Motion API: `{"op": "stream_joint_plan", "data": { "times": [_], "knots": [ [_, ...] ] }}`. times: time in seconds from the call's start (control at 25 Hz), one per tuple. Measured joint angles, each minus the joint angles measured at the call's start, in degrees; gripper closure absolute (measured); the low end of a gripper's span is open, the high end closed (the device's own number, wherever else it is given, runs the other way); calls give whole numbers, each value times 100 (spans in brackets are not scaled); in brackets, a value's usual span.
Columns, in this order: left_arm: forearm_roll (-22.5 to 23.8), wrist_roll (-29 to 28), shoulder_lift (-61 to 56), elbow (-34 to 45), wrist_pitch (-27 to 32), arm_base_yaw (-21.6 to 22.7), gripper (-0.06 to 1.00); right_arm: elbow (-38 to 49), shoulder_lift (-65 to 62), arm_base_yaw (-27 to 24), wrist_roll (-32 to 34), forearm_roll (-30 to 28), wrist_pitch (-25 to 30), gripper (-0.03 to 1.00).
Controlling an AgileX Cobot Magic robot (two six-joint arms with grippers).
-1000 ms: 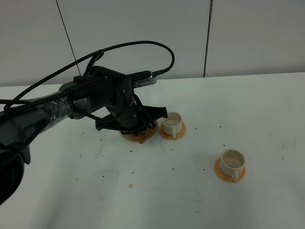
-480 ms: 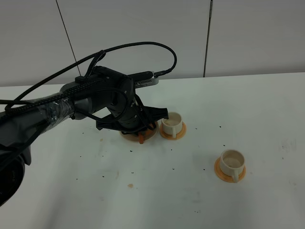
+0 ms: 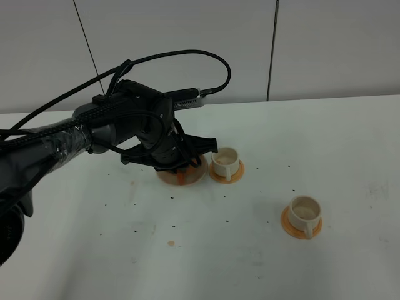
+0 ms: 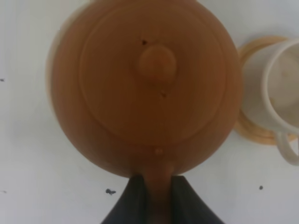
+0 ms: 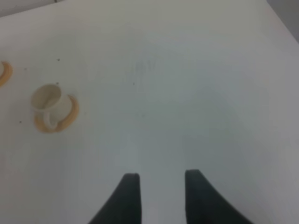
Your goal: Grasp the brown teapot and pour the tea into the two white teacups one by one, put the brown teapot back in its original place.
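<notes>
Reddish-brown clay under the left wrist camera: the brown teapot (image 4: 149,88), seen from above, lid knob (image 4: 157,65) in the middle, upright as far as can be judged. Spout not in view. Left hand (image 4: 159,183) clamped on the straight handle (image 4: 160,198), with one dark finger (image 4: 136,200) pressed against each side of it. Pale saucer (image 3: 197,176) below the pot, toward the far edge of the desk (image 3: 350,137) and left of the middle. Resting on the saucer or hanging just above it: cannot tell.

Of the two white teacups, one (image 3: 225,160) just beside the saucer, on the side of the right edge, standing on an orange coaster (image 3: 238,172). The other (image 3: 304,211) well apart, closer to the near edge and right of the middle, on a coaster of its own. Both seemingly without tea.

Right hand (image 5: 156,179) with fingers apart, holding nothing, above bare desk and well apart from the second cup.

Step in hand, by judgement: the grasp, done or nearly done; pouring not yet begun. Next: lift straight up to clear the saucer, bring the spout over the nearer cup, then tilt slowly. Needs a firm grip against turning of the round handle between the fingers. Needs also care with the short path, because of the cup so close to the pot.
</notes>
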Motion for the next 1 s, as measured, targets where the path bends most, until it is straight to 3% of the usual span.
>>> {"op": "stream_joint_plan", "data": {
  "times": [0.32, 0.68, 1.0],
  "knots": [
    [47, 50, -29, 0, 107, 0, 77, 0, 0, 0, 0, 0, 0, 74],
    [47, 1006, -93, 0, 534, 0, 77, 0, 0, 0, 0, 0, 0, 74],
    [48, 1438, -445, 0, 669, 91, 77, 0, 0, 0, 0, 0, 0, 74]
  ]
}}
